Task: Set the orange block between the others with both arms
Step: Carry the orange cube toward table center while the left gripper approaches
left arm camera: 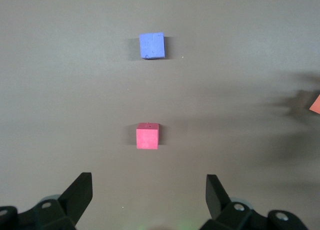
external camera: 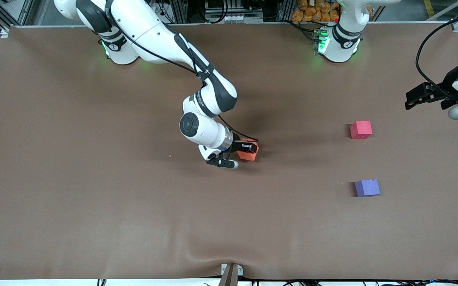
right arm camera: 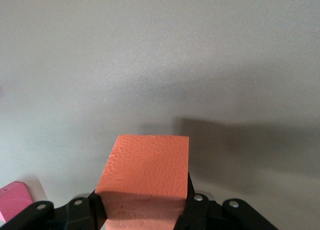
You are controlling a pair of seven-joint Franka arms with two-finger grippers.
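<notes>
My right gripper is opening around the orange block low over the middle of the brown table; its fingers are on both sides of the block. The red-pink cube and the purple cube sit apart toward the left arm's end, the purple one nearer the front camera, with a bare gap between them. My left gripper waits raised over that end of the table, open and empty, looking at the red-pink cube and the purple cube.
A tiny orange speck lies on the brown cloth toward the right arm's end. The cloth wrinkles by a clamp at the front edge. Both arm bases stand along the back edge.
</notes>
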